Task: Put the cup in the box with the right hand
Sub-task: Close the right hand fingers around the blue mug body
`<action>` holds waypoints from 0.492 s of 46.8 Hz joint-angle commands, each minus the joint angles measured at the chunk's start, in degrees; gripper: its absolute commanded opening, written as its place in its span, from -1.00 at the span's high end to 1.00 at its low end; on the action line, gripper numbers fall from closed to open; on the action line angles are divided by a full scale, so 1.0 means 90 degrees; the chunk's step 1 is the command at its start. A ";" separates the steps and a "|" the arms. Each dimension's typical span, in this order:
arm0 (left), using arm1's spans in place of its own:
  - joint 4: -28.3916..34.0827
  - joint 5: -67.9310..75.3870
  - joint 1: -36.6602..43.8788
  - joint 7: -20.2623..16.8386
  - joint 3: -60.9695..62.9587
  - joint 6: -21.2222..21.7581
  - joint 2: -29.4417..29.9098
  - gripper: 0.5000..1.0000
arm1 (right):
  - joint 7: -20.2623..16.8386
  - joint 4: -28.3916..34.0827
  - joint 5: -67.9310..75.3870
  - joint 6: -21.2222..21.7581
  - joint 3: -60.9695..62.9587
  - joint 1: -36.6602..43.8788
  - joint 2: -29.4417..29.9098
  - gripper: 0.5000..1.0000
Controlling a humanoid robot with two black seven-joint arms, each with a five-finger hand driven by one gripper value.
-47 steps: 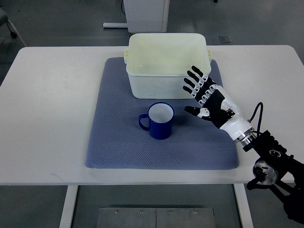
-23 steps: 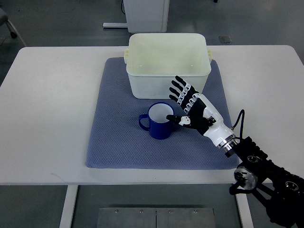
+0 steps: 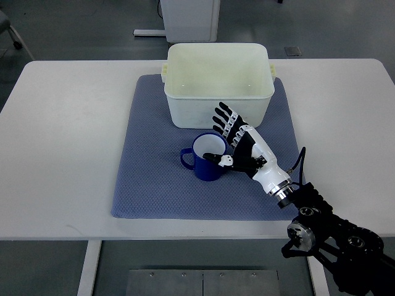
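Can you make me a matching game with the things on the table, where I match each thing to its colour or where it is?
Things:
1. cup
2. box
3. mat
4. right hand

Descriptions:
A. grey-blue, lying flat on the white table
B. dark blue outside, white inside, with a handle
C. black and white, fingers spread, right next to the cup
D. cream, standing at the far end of the mat

Pairs: 1-B, 2-D, 3-A, 4-C
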 commanded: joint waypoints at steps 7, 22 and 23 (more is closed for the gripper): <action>-0.0002 0.0000 0.0000 0.0000 -0.0005 0.0001 0.0000 -1.00 | 0.0046 -0.0001 0.0001 -0.0116 -0.0188 0.0000 0.0010 -0.96; -0.0002 0.0000 0.0000 0.0000 -0.0005 0.0001 0.0000 -1.00 | 0.0046 -0.0079 0.0001 -0.0575 -0.0491 0.0000 0.0185 -0.94; -0.0002 0.0000 0.0000 0.0000 -0.0005 0.0001 0.0000 -1.00 | 0.0046 -0.0088 0.0001 -0.0614 -0.0491 0.0000 0.0195 -0.94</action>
